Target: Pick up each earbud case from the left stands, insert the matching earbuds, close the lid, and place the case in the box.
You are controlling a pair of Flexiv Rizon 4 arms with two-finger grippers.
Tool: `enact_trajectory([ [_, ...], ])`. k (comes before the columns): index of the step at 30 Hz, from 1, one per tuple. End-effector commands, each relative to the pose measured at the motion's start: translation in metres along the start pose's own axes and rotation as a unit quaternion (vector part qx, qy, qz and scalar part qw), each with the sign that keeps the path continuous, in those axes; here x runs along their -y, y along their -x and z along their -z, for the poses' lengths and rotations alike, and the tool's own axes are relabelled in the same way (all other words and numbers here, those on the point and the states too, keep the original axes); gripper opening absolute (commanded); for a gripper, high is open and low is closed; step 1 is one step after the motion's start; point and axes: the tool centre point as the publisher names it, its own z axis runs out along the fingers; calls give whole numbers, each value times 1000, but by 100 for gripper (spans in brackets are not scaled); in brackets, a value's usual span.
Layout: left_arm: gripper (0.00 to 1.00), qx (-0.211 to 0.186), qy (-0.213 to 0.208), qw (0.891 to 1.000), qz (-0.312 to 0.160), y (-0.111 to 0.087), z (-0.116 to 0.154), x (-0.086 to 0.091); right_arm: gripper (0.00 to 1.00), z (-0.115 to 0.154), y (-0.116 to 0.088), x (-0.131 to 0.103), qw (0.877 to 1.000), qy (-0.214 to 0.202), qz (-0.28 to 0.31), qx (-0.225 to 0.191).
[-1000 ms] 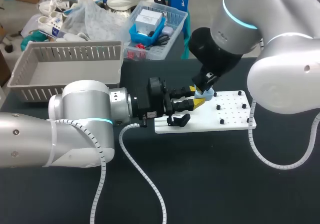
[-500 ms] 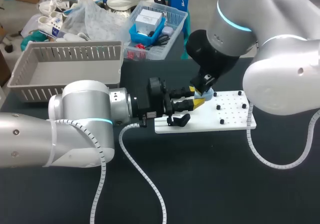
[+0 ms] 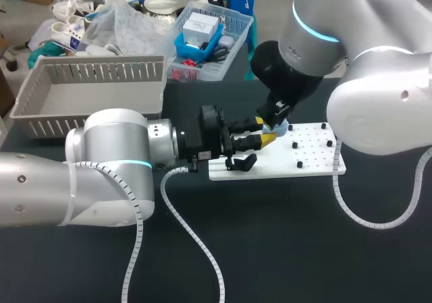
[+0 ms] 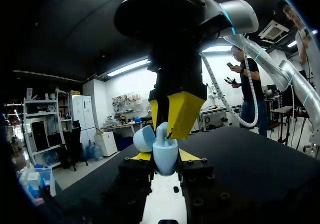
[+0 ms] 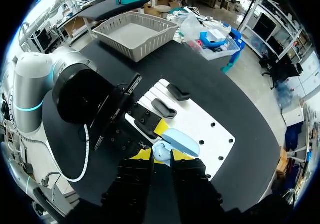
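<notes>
Silver, the left arm point(image 3: 115, 148) lies level across the table. The left gripper point(image 3: 264, 130) is clamped on the pale blue earbud case point(image 4: 165, 156), lid open, over the white board point(image 3: 304, 158). The right arm point(image 3: 317, 33) drops steeply. The right gripper point(image 4: 167, 121) pinches a pale earbud point(image 4: 161, 130) at the case's mouth.

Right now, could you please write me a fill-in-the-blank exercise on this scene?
The earbud case is light ____. Its lid stands ____. The ____ gripper grips its lower body. The board below is ____.
Answers: blue; open; left; white.
</notes>
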Motion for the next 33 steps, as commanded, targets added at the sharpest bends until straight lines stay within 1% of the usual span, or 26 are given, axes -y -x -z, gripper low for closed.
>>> enact_trajectory([
  [1, 0, 0, 1, 1000, -1, 1, -1, 1, 20, 0, 1, 0, 1000, 0, 0, 1],
  [3, 0, 0, 1, 1000, -1, 1, -1, 1, 18, 1, 1, 0, 1000, 0, 1, 1],
  [8, 0, 0, 1, 1000, -1, 1, -1, 1, 19, 2, 1, -1, 1000, -2, 3, 2],
  [10, 0, 0, 1, 1000, -1, 1, -1, 1, 15, 3, 1, -1, 1000, -3, 3, 2],
  [13, 0, 0, 1, 1000, -1, 1, -1, 1, 15, 3, 1, -1, 1000, -4, 3, 2],
  [17, 0, 0, 1, 1000, -1, 1, -1, 1, 16, 4, 0, 0, 1000, -4, 0, 2],
  [25, 0, 0, 1, 1000, -1, 1, -1, 1, 23, 6, -1, 1, 1000, -6, -4, 3],
  [33, 0, 0, 1, 1000, -1, 1, -1, 1, 24, 6, -1, 0, 1000, -6, -3, 4],
])
